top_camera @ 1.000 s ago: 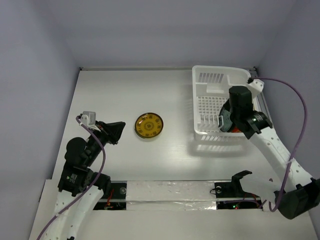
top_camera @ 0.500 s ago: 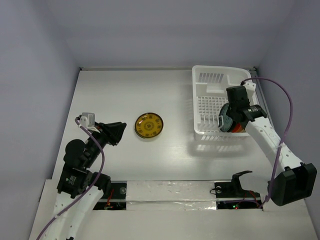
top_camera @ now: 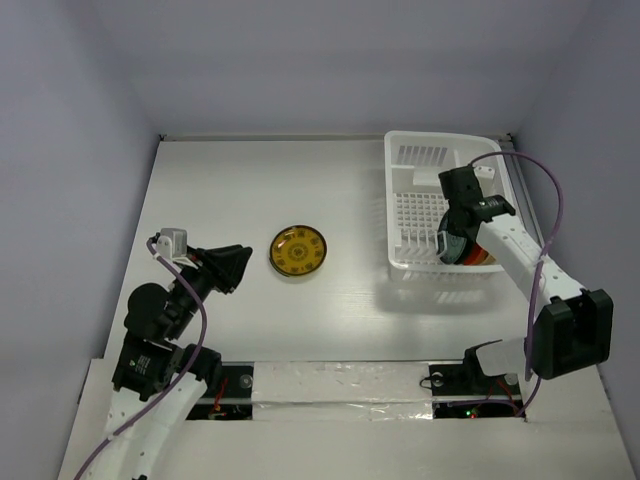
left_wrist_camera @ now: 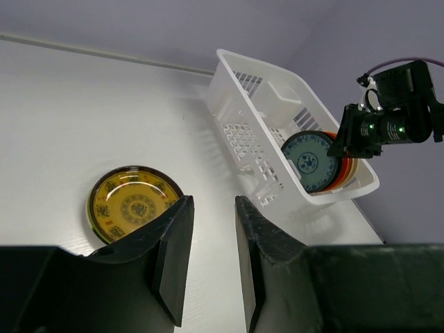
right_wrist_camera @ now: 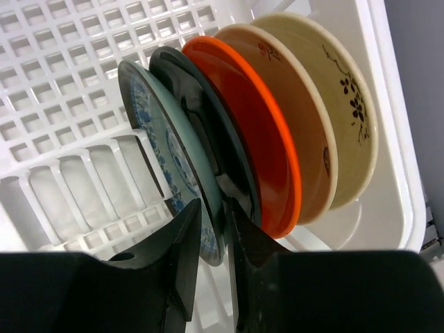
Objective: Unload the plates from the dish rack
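The white dish rack [top_camera: 425, 155] [left_wrist_camera: 239, 118] [right_wrist_camera: 69, 69] stands at the back right. Several plates stand on edge at its near end: pale green with a blue pattern [right_wrist_camera: 173, 152] [left_wrist_camera: 312, 161], black [right_wrist_camera: 201, 118], orange-red [right_wrist_camera: 257, 139], tan [right_wrist_camera: 298, 118], and cream with dark flowers [right_wrist_camera: 347, 90]. My right gripper [right_wrist_camera: 213, 205] [top_camera: 452, 248] reaches into the rack, shut on the green plate's rim, one finger on each face. A patterned yellow plate [top_camera: 297, 250] [left_wrist_camera: 135, 207] lies flat on the table. My left gripper [top_camera: 238, 268] [left_wrist_camera: 213, 202] hovers just left of it, slightly open and holding nothing.
The rack's far half holds only lattice floor and short dividers [right_wrist_camera: 90, 180]. A purple cable [top_camera: 545, 215] loops from the right arm over the rack's right side. Grey walls close in the white table [top_camera: 250, 180] at the back and both sides.
My right wrist shifted left within the rack, and its jaws widened, then narrowed around the green plate's rim. The left jaws parted a little, the arm staying beside the yellow plate.
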Tool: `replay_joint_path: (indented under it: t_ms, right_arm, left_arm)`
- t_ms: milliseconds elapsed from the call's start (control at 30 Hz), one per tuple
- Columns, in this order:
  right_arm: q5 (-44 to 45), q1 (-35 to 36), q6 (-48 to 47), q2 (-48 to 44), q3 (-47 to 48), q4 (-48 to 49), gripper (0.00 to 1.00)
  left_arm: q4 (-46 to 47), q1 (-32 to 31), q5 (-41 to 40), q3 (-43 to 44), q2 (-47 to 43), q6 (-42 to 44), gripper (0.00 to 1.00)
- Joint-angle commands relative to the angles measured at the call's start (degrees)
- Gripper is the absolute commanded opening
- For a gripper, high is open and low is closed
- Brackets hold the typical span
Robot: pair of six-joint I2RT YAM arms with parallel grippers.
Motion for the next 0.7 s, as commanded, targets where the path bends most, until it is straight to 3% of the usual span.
replay_joint_path:
  t_ms: [0, 167, 367, 533, 667]
  right_arm:
    - [2.39, -0.35, -1.62, 1.21, 4.76, -2.55, 0.26]
    - [5.20, 1.67, -1.54, 4.72, 6.00, -6.50, 0.26]
    - [9.50, 3.78, -1.10, 6.75, 7.93, -9.40, 0.13]
    - [13.11, 7.55, -1.62, 8.15, 9.16, -10.20, 0.10]
    - [18.29, 10.81, 0.83, 11.31, 13.11, -16.59, 0.08]
  left_arm:
    - [1.91, -0.86, -0.08, 1.21, -0.83, 0.03, 0.27]
    - [2.00, -0.86, 0.01, 1.21, -0.84, 0.03, 0.29]
    - [1.91, -0.86, -0.25, 1.21, -0.92, 0.03, 0.29]
    - [1.82, -0.86, -0.43, 1.30, -0.84, -0.15, 0.29]
    - [1.82, -0.86, -0.26, 1.21, -0.75, -0.15, 0.29]
